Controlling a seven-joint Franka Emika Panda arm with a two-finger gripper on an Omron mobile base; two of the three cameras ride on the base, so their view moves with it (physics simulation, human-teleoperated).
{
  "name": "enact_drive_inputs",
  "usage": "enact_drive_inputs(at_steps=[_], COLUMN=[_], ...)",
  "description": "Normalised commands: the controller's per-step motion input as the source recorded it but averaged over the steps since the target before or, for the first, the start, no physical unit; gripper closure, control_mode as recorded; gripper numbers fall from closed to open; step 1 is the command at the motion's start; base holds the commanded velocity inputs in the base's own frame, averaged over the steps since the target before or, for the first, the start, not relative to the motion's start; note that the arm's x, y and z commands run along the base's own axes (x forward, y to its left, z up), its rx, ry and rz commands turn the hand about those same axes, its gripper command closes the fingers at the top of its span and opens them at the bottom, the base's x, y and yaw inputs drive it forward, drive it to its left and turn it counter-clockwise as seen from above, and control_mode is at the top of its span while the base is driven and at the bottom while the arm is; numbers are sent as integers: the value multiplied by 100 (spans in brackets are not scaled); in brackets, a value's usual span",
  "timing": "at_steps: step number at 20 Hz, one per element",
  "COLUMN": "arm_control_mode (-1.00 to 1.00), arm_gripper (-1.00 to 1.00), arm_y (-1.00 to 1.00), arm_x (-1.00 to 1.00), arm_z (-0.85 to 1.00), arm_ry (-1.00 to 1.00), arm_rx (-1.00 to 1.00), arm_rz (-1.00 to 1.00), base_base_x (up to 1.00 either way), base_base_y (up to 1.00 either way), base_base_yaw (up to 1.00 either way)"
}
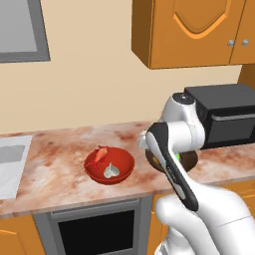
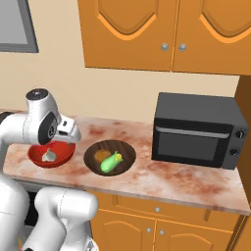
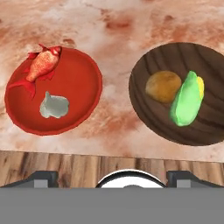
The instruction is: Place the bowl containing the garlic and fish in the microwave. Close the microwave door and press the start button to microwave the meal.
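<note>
Hand view looked straight down at the red bowl [image 3: 54, 94], which sat on the marbled counter [image 3: 113, 118] with the fish [image 3: 39, 68] lying along its far rim and the garlic [image 3: 54, 106] near its middle. Just beside the red bowl, apart from it, sat a dark wooden bowl [image 3: 179, 94] holding a brown lump and a piece of green-and-yellow food.

The chief risk, as I judged it, was choosing the wrong dish: the two bowls lay close together and the hand hung between them, so a descent biased away from the red bowl could land on the wooden one. A second risk was the grasp itself. A wide, shallow, glossy rim gives the fingers little to bite on, and a tilted lift could slide the fish or the garlic out. Beyond the wooden bowl from the red one stood only a black toaster oven [image 2: 198, 130]; the microwave lay somewhere outside these pictures, so the base would probably need to drive while carrying the load.

The gripper [image 3: 113, 177] stood spread wide, its two dark fingertips [image 3: 41, 178] well apart, holding nothing and touching nothing, well above the counter.
</note>
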Motion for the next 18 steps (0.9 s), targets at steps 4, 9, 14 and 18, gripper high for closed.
enact_drive_inputs(at_steps=[4, 9, 14, 18], arm_control_mode=[-100, -100, -100, -100], arm_gripper=[-100, -100, -100, -100], arm_y=[59, 30, 1, 0], arm_x=[-22, 0, 24, 48], arm_z=[-58, -37, -29, -33], arm_ry=[3, 10, 5, 6], arm_rx=[0, 1, 8, 15], arm_rz=[-16, -18, -19, -15], base_base_x=[0, 0, 0, 0], base_base_y=[0, 0, 0, 0], base_base_yaw=[0, 0, 0, 0])
